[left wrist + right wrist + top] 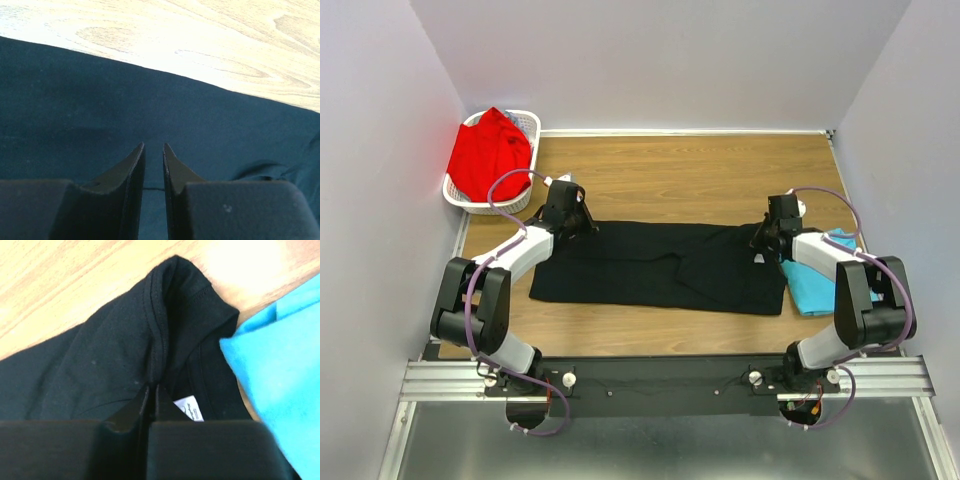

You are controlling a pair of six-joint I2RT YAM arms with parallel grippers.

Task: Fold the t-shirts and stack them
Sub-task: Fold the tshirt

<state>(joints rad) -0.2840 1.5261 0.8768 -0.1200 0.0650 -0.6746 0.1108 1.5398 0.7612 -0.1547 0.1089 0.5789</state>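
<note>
1. Large black cotton t-shirt (650, 270): it lies spread as a long flat band across the middle of the brown wood-grain table (680, 170). Its small white neck label (190, 407) shows at the right end.
2. Left gripper (153, 146): it sits low over the far left corner of the black t-shirt, jaws a narrow slit apart with the tips above the cloth. No fabric is caught between them.
3. Right gripper (151, 388): it is clenched on a raised ridge of the black t-shirt at the stitched seam beside the collar, just by the label.
4. Folded turquoise t-shirt (810, 292): it lies on the table at the right end of the black one, its edge just beside the collar and partly hidden under the right arm. It looks folded.
5. Bright red t-shirt (488, 160): it is heaped in the white plastic lattice basket (528, 122) at the far left corner of the table, well apart from both arms.
6. Progress, as judged: the work appears to be at an early stage. The black t-shirt is laid out and taken at its far edge, which suggests that a fold towards the near side is in hand. The turquoise shirt looks folded, but no stack can be seen. Completing this fold, folding the red shirt, and stacking all three remain.
</note>
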